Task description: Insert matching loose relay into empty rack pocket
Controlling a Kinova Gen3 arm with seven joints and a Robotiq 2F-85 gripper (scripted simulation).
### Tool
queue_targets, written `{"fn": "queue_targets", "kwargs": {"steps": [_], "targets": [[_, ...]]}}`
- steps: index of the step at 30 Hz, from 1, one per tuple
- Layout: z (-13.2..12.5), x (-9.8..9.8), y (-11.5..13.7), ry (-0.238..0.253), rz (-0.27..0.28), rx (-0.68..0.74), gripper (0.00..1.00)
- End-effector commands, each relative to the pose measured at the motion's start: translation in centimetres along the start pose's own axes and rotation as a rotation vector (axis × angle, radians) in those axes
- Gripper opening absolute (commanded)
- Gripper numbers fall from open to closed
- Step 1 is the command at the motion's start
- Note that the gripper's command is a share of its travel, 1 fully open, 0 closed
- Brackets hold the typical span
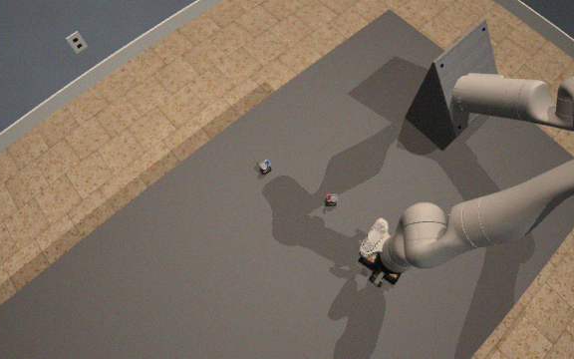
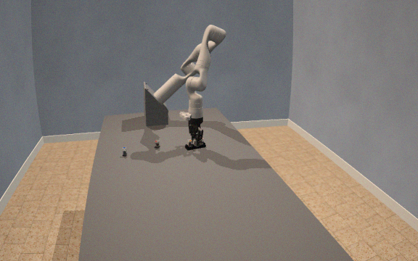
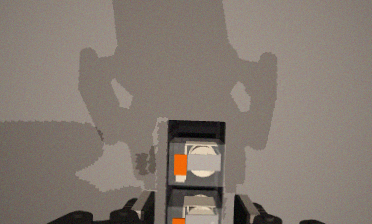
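The jaws [image 1: 381, 271] [image 2: 197, 142] stood partly spread, pinching nothing, on either side of the black rack [image 1: 364, 263] [image 2: 195, 146] [image 3: 196, 126]. Between them, in the rack's middle pocket, sat an orange-button relay [image 3: 199, 207], button up; whether fully down, I couldn't tell. Orange buttons showed at both rack ends too. Well apart from the rack on the table [image 1: 192, 239] [image 2: 194, 203] [image 3: 327, 90] lay a red-button relay [image 1: 332, 199] [image 2: 157, 144], and farther off, a blue-button one [image 1: 265, 167] [image 2: 124, 152].
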State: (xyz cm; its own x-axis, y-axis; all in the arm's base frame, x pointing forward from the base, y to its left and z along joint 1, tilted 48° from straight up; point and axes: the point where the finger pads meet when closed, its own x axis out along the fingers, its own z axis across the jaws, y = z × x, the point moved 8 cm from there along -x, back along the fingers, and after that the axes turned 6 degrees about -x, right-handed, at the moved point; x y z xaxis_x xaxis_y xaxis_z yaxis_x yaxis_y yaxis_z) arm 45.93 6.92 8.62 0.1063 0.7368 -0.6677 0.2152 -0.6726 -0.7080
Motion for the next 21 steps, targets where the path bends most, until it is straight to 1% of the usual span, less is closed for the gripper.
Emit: {"fn": "queue_targets", "kwargs": {"steps": [1,6,13,15,21], "targets": [[0.0,-0.1,0.0,0.002,0.001,0.000,0.53],[0.0,-0.4,0.0,0.002,0.001,0.000,0.53],[0.0,-1.8,0.0,0.002,0.001,0.000,0.53],[0.0,-1.8,0.0,0.002,0.001,0.000,0.53],[0.0,-3.7,0.0,0.002,0.001,0.000,0.53]]}}
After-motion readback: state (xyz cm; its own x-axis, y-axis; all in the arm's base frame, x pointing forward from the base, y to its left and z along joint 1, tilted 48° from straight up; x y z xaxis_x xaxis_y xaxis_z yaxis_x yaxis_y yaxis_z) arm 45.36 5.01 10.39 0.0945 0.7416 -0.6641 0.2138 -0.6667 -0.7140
